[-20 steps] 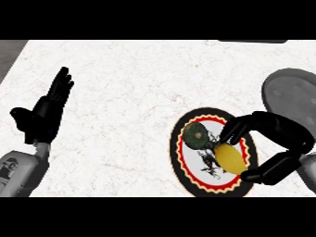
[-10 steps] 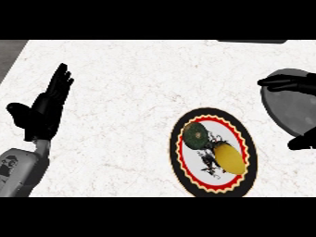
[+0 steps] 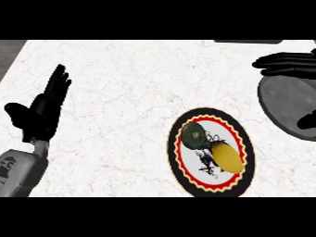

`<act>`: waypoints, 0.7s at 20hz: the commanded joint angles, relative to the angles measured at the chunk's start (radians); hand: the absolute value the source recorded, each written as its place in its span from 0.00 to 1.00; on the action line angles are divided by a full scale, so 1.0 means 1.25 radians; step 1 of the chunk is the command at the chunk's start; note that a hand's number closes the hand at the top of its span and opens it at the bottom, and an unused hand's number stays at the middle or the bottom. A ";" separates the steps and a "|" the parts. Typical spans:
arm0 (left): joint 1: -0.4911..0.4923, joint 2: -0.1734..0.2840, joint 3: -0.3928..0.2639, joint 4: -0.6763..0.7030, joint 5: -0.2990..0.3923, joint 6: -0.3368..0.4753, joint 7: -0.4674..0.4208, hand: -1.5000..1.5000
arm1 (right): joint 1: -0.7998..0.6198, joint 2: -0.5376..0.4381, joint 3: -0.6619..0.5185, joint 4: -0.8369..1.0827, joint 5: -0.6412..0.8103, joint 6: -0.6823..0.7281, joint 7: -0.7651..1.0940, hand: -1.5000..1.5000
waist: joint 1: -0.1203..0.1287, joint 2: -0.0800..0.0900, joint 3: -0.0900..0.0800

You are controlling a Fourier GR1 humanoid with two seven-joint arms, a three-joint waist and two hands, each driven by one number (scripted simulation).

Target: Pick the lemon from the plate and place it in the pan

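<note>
The yellow lemon (image 3: 229,157) lies on the round plate (image 3: 187,174) with the red zigzag border, next to a dark green round item (image 3: 193,134). The grey pan (image 3: 290,104) sits at the right edge of the counter. Over the pan hovers my right hand (image 3: 297,65), open, its fingers stretched leftward above the far rim and its thumb (image 3: 315,120) over the near rim; it holds nothing. My left hand (image 3: 42,109) is open at the left side, fingers up, resting.
The white marble counter (image 3: 133,83) spreads between my two hands. Its left edge runs diagonally at the far left, with grey floor beyond.
My right hand was curled round the lemon on the plate one second ago. It has since let go, risen and moved up and right over the pan. The lemon stayed on the plate.
</note>
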 commanded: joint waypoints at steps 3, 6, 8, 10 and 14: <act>-0.021 0.013 0.033 0.025 -0.003 -0.022 0.002 0.50 | -0.062 0.043 0.048 0.008 0.033 0.088 -0.081 0.00 | -0.016 -0.002 -0.001; 0.000 0.035 0.047 -0.040 0.006 -0.015 0.046 0.50 | -0.025 0.039 0.074 -0.031 0.008 0.095 -0.076 0.00 | -0.019 -0.006 0.000; -0.006 0.008 0.029 -0.021 -0.008 -0.005 0.037 0.50 | -0.034 0.053 0.121 -0.048 0.018 0.108 -0.066 0.00 | -0.019 -0.003 -0.001; 0.021 0.015 0.047 -0.014 0.002 -0.021 0.008 0.50 | -0.020 0.006 0.124 -0.104 -0.020 0.149 -0.069 0.00 | -0.029 -0.008 -0.001; 0.062 -0.005 0.034 -0.012 -0.016 -0.025 -0.014 0.50 | -0.008 0.020 0.140 -0.147 -0.012 0.113 -0.031 0.00 | -0.028 -0.006 -0.001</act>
